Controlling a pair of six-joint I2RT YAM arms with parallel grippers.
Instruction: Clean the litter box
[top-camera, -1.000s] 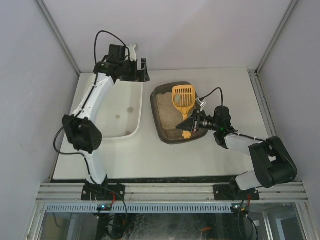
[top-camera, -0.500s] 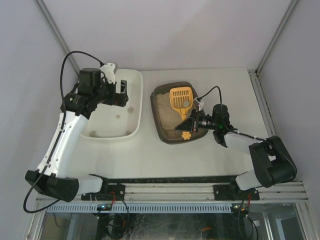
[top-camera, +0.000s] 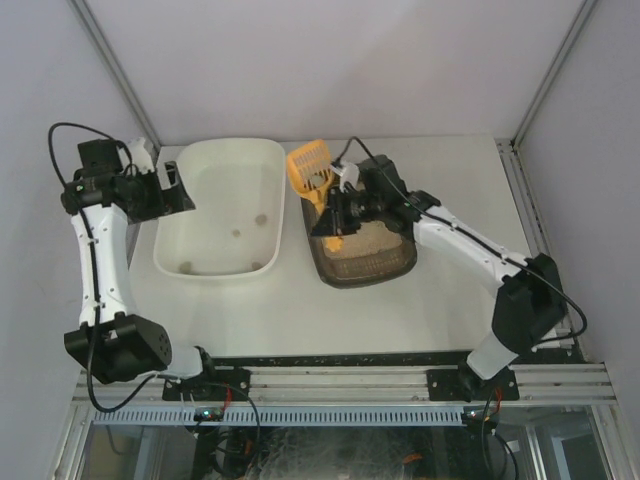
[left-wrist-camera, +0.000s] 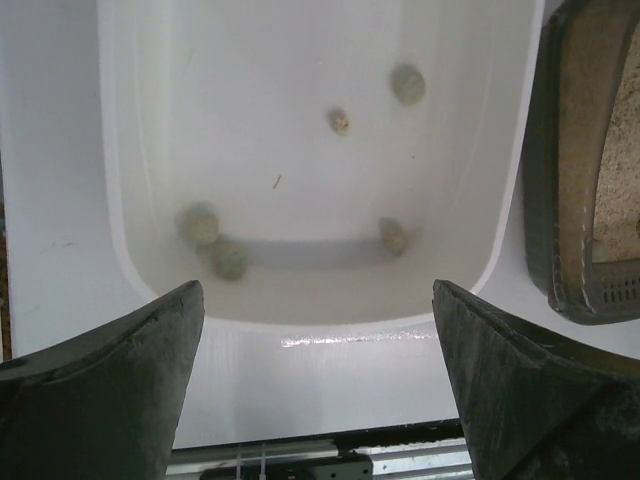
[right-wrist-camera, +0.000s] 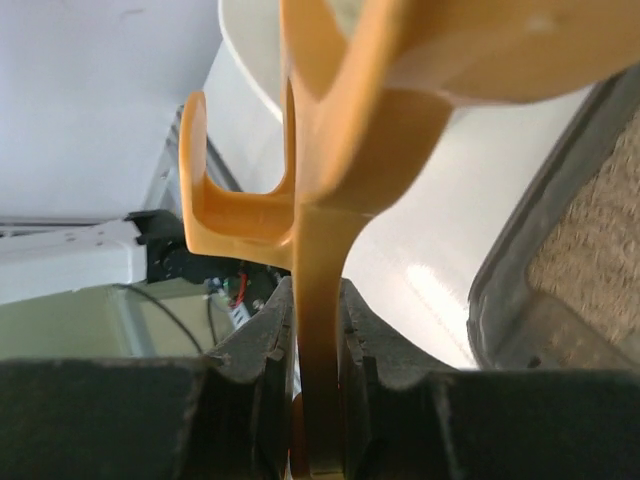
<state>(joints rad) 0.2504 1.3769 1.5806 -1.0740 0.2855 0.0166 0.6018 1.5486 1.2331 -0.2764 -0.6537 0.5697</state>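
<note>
The litter box (top-camera: 365, 281), a dark tray of beige litter, sits right of centre; its rim also shows in the left wrist view (left-wrist-camera: 560, 180) and its corner in the right wrist view (right-wrist-camera: 520, 290). My right gripper (top-camera: 336, 213) (right-wrist-camera: 318, 385) is shut on the handle of an orange slotted scoop (top-camera: 310, 163) (right-wrist-camera: 330, 200). The scoop head hangs raised over the gap between the box and the white tub (top-camera: 225, 195). My left gripper (top-camera: 178, 192) (left-wrist-camera: 318, 385) stands open and empty at the tub's left side. Several greenish clumps (left-wrist-camera: 408, 84) lie on the tub floor (left-wrist-camera: 300, 60).
Enclosure walls close in the table at the back and on both sides. A metal rail (top-camera: 340, 380) with the arm bases runs along the near edge. The tub and litter box stand side by side with a narrow strip of table (top-camera: 295, 250) between them.
My right gripper lifted the scoop out of the litter box and carried it left toward the tub. My left arm swung from over the tub out to its left side.
</note>
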